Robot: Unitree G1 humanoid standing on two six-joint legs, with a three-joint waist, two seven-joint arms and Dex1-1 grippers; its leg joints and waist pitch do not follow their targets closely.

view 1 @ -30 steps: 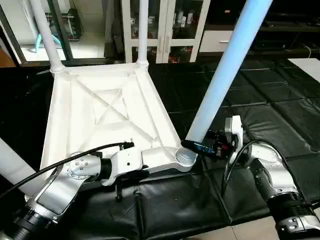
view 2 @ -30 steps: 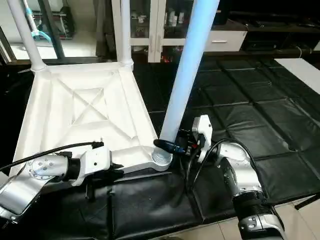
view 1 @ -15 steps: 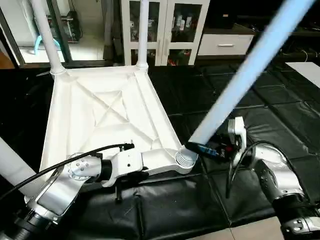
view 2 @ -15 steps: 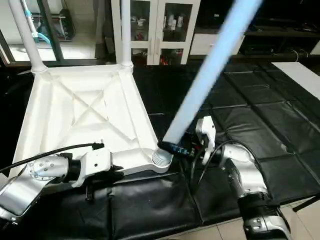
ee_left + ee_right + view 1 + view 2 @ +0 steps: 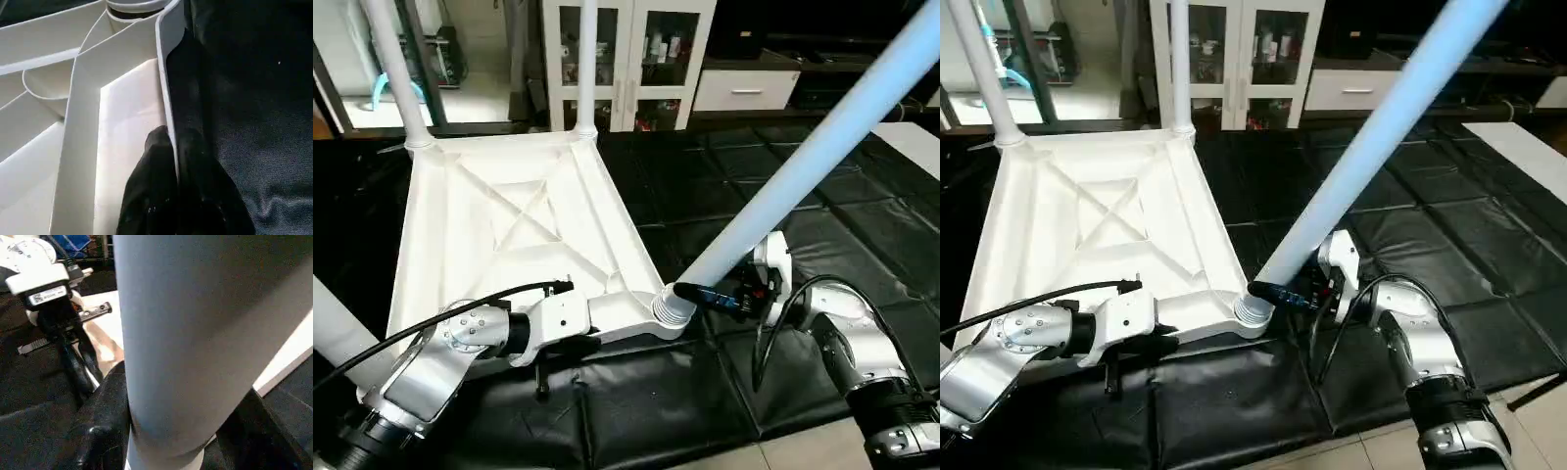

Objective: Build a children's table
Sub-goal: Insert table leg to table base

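The children's table top (image 5: pixel 509 211) lies upside down on a black padded mat, ribbed underside up. Two white legs (image 5: pixel 396 69) (image 5: pixel 586 59) stand upright in its far corner sockets. Another white leg (image 5: pixel 333 328) rises at the near left corner. My right gripper (image 5: pixel 703 294) is shut on a long white leg (image 5: pixel 803 166) just above its foot, which rests at the near right corner socket (image 5: pixel 671 311). This leg leans strongly to the right. My left gripper (image 5: pixel 171 142) is shut on the top's near rim, left of that socket.
The black mat (image 5: pixel 862 225) stretches to the right of the table top. A white glass-door cabinet (image 5: pixel 626 49) and a white drawer unit (image 5: pixel 744 90) stand behind. The mat's front edge and pale floor (image 5: pixel 783 455) lie close to my right forearm.
The leg in my right gripper has tipped from nearly upright to a strong lean to the right, its foot staying at the corner socket. My left gripper has kept its hold on the rim.
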